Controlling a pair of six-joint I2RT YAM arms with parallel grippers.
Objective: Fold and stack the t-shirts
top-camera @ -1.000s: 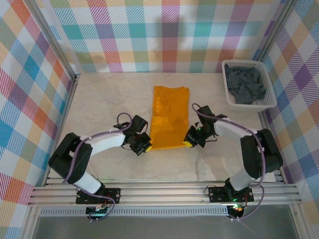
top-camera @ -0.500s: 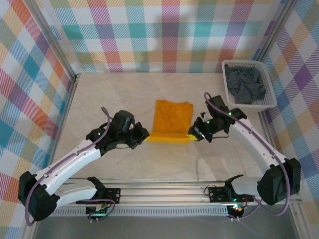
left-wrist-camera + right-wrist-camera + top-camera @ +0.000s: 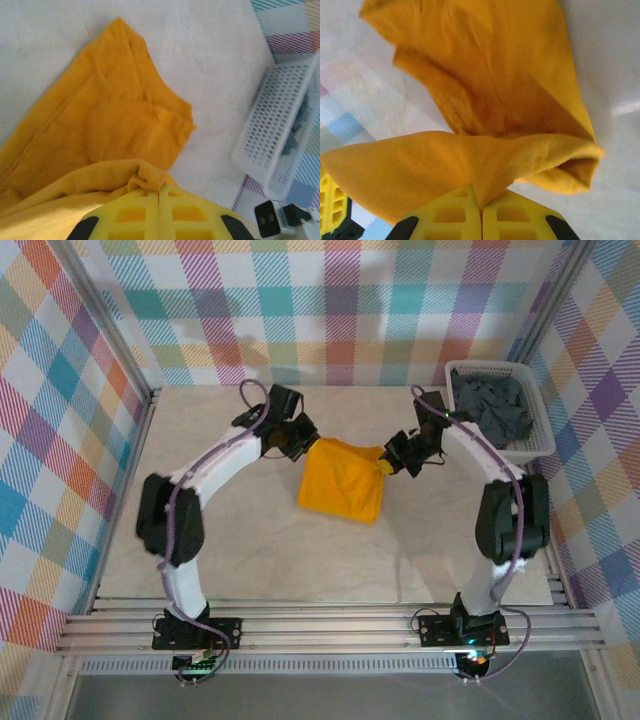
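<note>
Nearest you, the pale stone-patterned table top (image 3: 250, 560) stretches out from the arm bases. At its middle you find the bright orange-yellow short-sleeved cloth t-shirt (image 3: 340, 490), doubled over, its near hem down toward the table. You cannot tell whether that hem touches the surface.

The shirt's far edge runs between your two grippers. Your left gripper (image 3: 303, 438) has its yellow fingers pressed together on the far left corner, with a bunch of orange cloth pinched at the tips in the left wrist view (image 3: 159, 190). Your right gripper (image 3: 388, 463) is likewise clamped on the far right corner, a fold of the shirt caught between its closed fingers (image 3: 481, 204).

Farther right, apart from the right gripper, stands the white slatted plastic basket (image 3: 538, 442). Crumpled dark slate-grey cloth t-shirts (image 3: 490, 410) lie inside it.
</note>
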